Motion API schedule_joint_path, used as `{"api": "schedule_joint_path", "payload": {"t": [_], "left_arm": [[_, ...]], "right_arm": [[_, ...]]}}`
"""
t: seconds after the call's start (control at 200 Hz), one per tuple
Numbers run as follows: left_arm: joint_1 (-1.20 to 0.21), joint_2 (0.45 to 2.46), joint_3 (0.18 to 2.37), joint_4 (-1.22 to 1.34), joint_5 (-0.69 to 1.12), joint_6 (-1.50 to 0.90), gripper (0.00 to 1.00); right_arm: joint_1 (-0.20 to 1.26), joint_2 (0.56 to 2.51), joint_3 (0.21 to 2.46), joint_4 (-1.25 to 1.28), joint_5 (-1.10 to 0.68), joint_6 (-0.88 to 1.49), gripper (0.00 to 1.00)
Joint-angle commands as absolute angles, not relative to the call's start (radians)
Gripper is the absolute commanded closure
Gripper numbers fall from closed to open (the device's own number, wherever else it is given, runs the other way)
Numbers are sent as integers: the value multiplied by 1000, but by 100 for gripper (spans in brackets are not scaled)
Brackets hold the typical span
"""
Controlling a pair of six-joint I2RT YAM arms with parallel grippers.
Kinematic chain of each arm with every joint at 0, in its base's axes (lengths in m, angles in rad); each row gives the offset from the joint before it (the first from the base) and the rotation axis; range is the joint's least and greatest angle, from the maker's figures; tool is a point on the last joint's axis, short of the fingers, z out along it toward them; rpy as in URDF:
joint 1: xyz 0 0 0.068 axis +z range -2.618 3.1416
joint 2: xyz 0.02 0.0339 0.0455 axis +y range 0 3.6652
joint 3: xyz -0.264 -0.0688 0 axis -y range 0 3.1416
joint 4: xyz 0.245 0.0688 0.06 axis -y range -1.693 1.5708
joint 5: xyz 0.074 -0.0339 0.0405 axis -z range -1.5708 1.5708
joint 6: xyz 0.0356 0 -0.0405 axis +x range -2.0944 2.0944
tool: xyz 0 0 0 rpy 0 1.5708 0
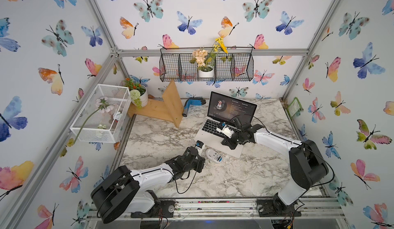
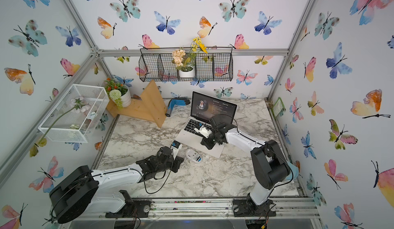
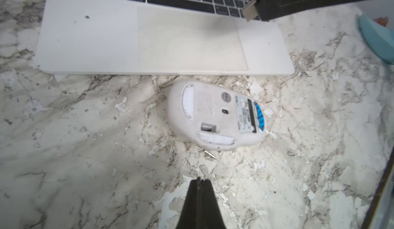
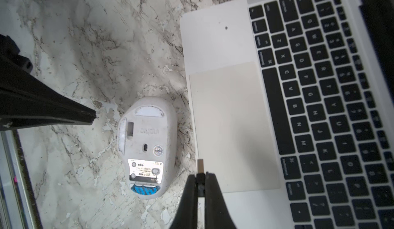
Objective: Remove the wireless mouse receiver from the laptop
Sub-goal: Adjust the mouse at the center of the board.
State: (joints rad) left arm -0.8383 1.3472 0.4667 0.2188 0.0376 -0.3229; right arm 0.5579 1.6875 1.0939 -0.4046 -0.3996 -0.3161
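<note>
Your left tool (image 3: 200,182) hangs shut and empty, well short of the laptop (image 3: 89,42). The upturned mouse (image 3: 215,115) lies just before its front edge. Beyond, your right tool (image 4: 200,177) pinches the receiver (image 4: 200,166) over the laptop's palm rest, clear of any port, seemingly ready for stowing.

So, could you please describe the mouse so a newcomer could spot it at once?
Find the open silver laptop on the marble table. Just off its front edge lies the mouse, a white oval turned belly-up, with a blue patch at one end.
</note>
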Motion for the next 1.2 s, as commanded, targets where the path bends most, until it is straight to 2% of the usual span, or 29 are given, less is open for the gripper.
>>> {"api": "schedule_joint_path", "payload": {"t": [0.0, 0.47, 0.901, 1.196], "left_arm": [[-825, 1426, 509, 226, 1, -328, 100], [-738, 1627, 640, 265, 30, -237, 100], [-716, 1697, 765, 227, 91, -149, 100], [-687, 1641, 726, 248, 113, -151, 100]], "right_arm": [[584, 1720, 1074, -367, -335, -283, 98], [614, 1767, 976, -293, -356, -247, 98], [753, 1705, 949, -342, -417, -227, 98], [767, 1641, 940, -329, -429, -191, 98]]}}
